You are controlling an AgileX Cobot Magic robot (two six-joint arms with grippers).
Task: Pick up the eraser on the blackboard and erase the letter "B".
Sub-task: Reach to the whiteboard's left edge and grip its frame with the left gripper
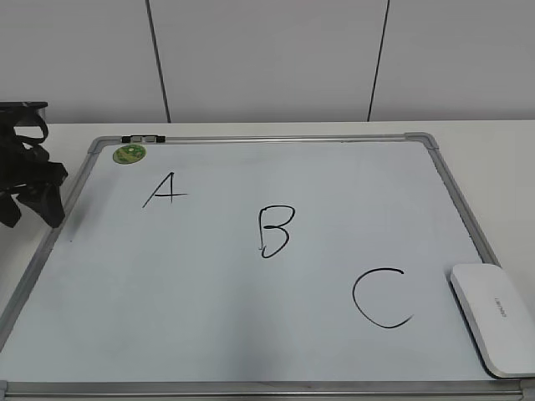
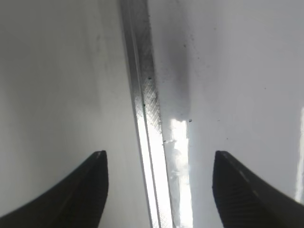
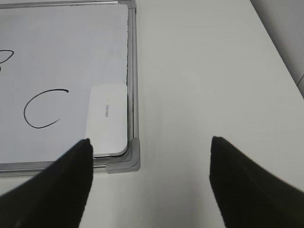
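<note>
The blackboard is a white dry-erase board in a silver frame lying flat on the table. The black letter "B" is near its middle, between the "A" and the "C". The white eraser lies at the board's near right corner; it also shows in the right wrist view beside the "C". My right gripper is open and empty over bare table, near the board's corner cap. My left gripper is open and empty, straddling the board's left frame; in the exterior view it sits at the left edge.
A small round green magnet sits at the board's far left corner, with a dark clip on the frame behind it. White table extends right of the board. A white panelled wall stands behind.
</note>
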